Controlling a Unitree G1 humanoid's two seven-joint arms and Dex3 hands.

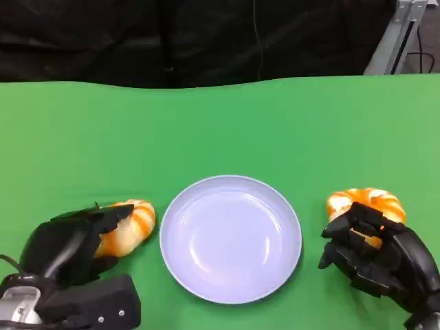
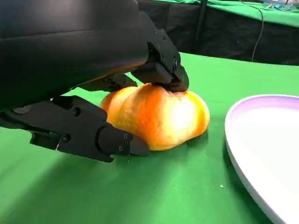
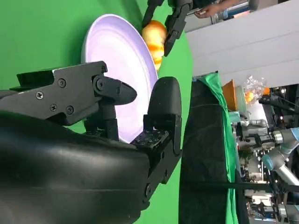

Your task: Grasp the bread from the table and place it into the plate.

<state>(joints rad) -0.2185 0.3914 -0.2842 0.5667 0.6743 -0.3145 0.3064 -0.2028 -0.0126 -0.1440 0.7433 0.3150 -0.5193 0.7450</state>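
2 glossy orange breads [image 1: 130,225] [image 1: 364,203]: left hand [image 1: 69,247] fingers close around one, right hand [image 1: 375,251] only curls near the other

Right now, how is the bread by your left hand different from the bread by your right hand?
The left bread lies left of the plate; the right bread lies right of it. The left hand has fingers above and below the left bread; the right hand only curls near the right bread. Both are orange and on the green table.
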